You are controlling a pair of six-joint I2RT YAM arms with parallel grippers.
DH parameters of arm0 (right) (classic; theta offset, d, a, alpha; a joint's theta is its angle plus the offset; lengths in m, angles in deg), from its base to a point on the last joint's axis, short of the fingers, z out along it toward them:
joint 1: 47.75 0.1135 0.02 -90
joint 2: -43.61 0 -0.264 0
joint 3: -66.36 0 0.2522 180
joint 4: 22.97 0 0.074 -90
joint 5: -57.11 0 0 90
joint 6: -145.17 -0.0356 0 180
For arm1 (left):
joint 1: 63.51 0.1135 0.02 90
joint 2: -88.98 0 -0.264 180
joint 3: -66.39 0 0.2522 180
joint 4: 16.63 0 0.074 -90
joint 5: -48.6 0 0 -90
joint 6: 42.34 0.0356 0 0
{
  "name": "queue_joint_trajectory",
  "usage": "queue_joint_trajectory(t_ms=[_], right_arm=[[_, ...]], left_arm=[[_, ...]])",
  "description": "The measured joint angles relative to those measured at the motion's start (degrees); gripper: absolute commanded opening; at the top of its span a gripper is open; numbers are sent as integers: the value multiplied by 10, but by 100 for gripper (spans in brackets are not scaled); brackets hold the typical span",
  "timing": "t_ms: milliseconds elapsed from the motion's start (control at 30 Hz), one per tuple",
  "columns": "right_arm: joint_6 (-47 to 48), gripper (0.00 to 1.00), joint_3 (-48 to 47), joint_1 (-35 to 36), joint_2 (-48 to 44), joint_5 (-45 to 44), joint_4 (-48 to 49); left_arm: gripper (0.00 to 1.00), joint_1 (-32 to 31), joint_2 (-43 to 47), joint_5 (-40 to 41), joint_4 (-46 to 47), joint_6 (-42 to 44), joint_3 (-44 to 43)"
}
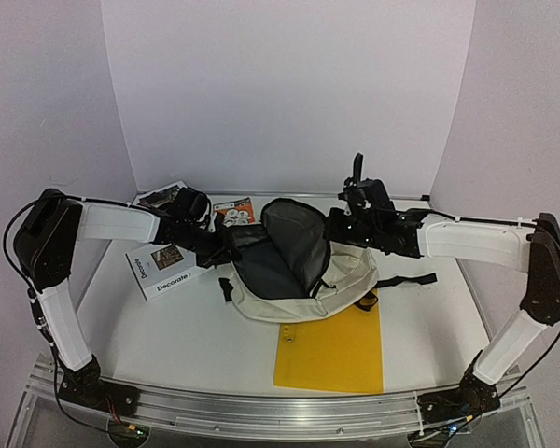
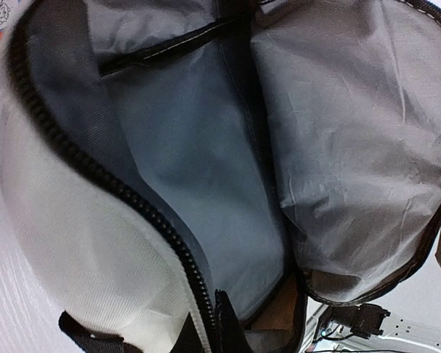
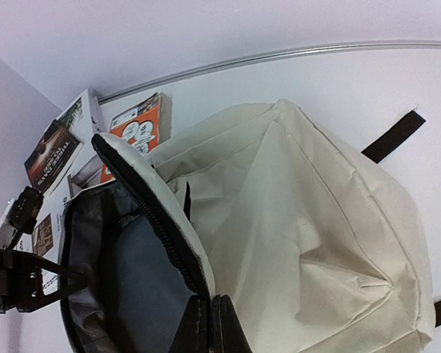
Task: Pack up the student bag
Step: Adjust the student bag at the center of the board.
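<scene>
The student bag [image 1: 299,299] lies in the middle of the table, a cream backpack with its main mouth pulled open onto grey lining [image 1: 285,247]. My left gripper [image 1: 226,245] is shut on the mouth's left rim. In the left wrist view the left gripper [image 2: 212,323] pinches the black zipper edge [image 2: 95,173], and the grey inside of the bag [image 2: 206,147] fills the view. My right gripper [image 1: 341,224] is shut on the opposite rim. The right wrist view shows the right gripper [image 3: 209,320] clamped on the zipper edge, with the bag's cream front [image 3: 316,220] beside it.
A white "Decorate" book [image 1: 163,266] lies left of the bag under my left arm. An orange booklet [image 1: 233,211] and another book [image 1: 163,196] sit at the back left. A yellow folder [image 1: 331,350] lies in front of the bag. A black strap [image 1: 406,280] trails right.
</scene>
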Motion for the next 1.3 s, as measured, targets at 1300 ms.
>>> queue_joint_trajectory(t_ms=[1300], right_arm=[[37, 9, 72, -270, 101, 125, 52]], left_arm=[[24, -4, -216, -13, 40, 60, -191]])
